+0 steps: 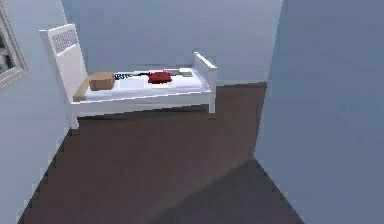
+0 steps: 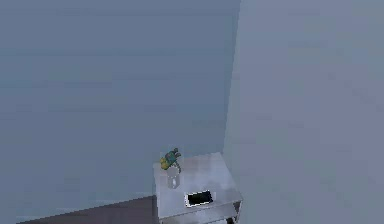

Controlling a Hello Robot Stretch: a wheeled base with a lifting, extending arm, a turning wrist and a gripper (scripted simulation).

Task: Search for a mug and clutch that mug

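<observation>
In the forward view a white bed [image 1: 140, 95] stands against the far wall. On it lie a brown box [image 1: 100, 83], a dark red object [image 1: 159, 76] and a long dark object [image 1: 128, 75]. In the arm side view a small grey table [image 2: 222, 180] stands in the corner. On it sit a small green and yellow object [image 2: 171, 158], a pale rounded object [image 2: 175, 182] and a flat dark rectangle [image 2: 199, 198].
Dark wood floor [image 1: 160, 160] spreads in front of the bed. A blue-grey wall [image 1: 330, 100] juts in on the forward view's right. A framed picture or window edge [image 1: 10, 50] hangs on the forward view's left wall. Plain walls meet behind the small table.
</observation>
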